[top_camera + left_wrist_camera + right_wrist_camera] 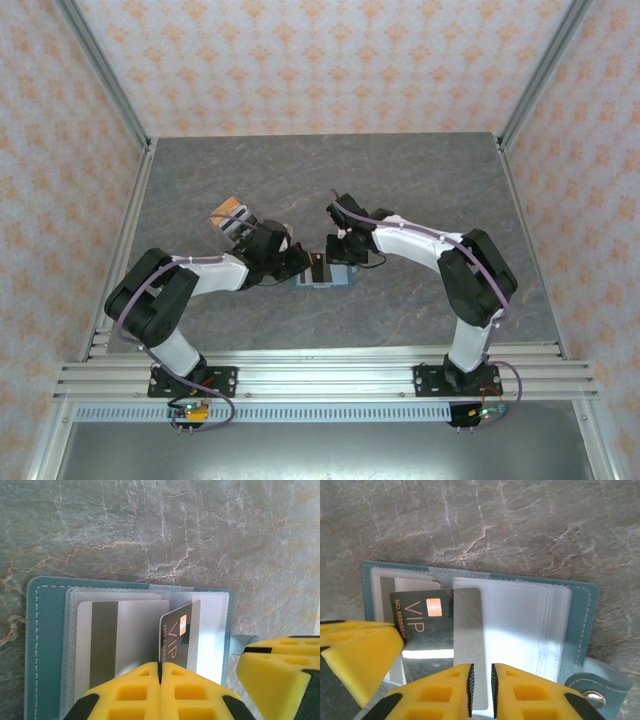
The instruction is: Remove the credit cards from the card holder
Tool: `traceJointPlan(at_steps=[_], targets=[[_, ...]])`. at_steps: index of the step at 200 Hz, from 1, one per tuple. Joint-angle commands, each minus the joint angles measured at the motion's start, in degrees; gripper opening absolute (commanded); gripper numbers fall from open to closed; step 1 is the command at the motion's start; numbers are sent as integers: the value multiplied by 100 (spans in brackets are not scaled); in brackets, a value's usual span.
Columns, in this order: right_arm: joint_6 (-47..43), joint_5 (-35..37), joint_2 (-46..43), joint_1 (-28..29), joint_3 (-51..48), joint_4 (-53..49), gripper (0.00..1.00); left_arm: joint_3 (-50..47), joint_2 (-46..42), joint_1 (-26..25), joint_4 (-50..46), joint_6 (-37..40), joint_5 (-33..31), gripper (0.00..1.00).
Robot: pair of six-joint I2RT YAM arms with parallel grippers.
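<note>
On right wrist view, card holder (580, 625) snap tab (592, 696) visible

Grey marbled table (400, 180) enclosed by orange-patterned walls (320, 60) and aluminium posts (100, 70).

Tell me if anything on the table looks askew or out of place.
The dark VIP card stands tilted, half out of the open card holder, pinched by the left gripper. Other cards lie loose beyond the left arm. Nothing looks damaged.

White arm links, black joints, purple cables; yellow ribbed jaws with black edges
</note>
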Motion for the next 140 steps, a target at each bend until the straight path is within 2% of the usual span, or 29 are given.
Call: traceJointPlan(at_steps=[1,73,103,140], targets=[[-26,-212,175,4,71,-131,20,-58,-18,36,38,45,-50,1],[45,-404,556,2,30,-37,20,-46,-44,36,-6,-113,-9,10],[74,-438,601,3,-82,48,20,-71,50,27,343,-263,238,21],[124,-434,627,2,-153,97,20,37,185,-17,437,-247,533,23]])
